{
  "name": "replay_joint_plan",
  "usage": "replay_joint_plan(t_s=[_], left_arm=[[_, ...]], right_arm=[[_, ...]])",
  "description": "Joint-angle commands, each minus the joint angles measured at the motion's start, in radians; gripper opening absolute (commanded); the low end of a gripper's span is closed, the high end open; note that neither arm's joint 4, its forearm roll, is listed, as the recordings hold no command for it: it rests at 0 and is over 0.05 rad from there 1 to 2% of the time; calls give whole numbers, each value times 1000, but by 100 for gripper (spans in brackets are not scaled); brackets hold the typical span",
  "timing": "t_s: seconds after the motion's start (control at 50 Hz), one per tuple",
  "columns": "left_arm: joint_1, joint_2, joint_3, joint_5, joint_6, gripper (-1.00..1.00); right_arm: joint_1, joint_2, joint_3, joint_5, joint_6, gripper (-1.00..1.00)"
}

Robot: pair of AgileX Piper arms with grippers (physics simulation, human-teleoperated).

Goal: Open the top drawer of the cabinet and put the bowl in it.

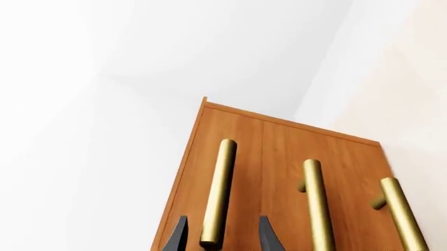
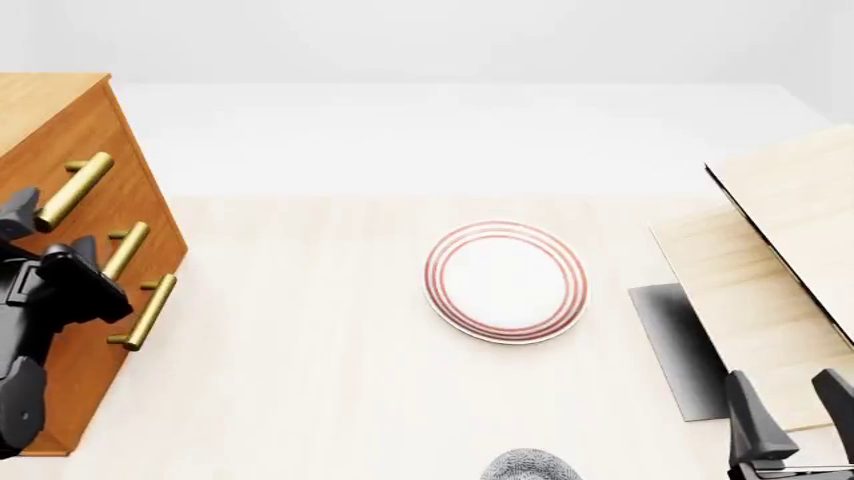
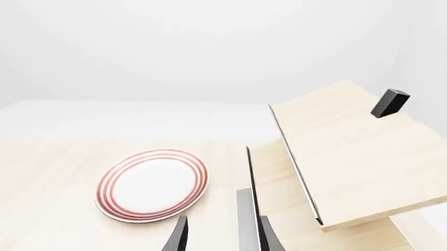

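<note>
Left gripper [image 1: 222,238] sits level against the cabinet [image 2: 80,130] front at far left, fingers spread either side of the brass handle [image 1: 218,193] of the top drawer [image 1: 227,172], not yet pinched on it. Drawer looks closed, flush with the two lower ones. Right gripper [image 2: 790,415] low at near right edge, fingers apart, holding nothing, pointing forward toward the pale boards [image 2: 774,260]. Bowl [image 2: 531,466] only partly visible at the near edge, centre, on the table [image 2: 294,350], well apart from both grippers. Red-ringed plate [image 2: 506,281] mid-table.
</note>
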Motion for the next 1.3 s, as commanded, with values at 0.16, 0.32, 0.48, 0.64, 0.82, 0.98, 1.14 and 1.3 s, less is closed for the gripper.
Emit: replay_joint_plan(t_s=[0.16, 0.32, 0.48, 0.64, 0.82, 0.98, 1.14, 1.3], left_arm=[[37, 27, 2, -24, -9, 100], [32, 18, -7, -14, -3, -100], [12, 9, 10, -29, 22, -100], [-5, -31, 34, -27, 40, -100], [-37, -68, 48, -17, 49, -100], [-82, -39, 41, -38, 38, -100], [-125, -57, 37, -27, 47, -100], [-154, -64, 30, -28, 52, -100]], right_arm=[[1, 4, 0, -3, -1, 100], [1, 5, 0, -4, -2, 100], [1, 3, 0, -1, -3, 100], [2, 1, 0, 1, -3, 100], [3, 1, 1, 3, -4, 100], [3, 1, 1, 4, -5, 100], [4, 2, 1, 3, -6, 100], [4, 4, 1, 2, -6, 100]])
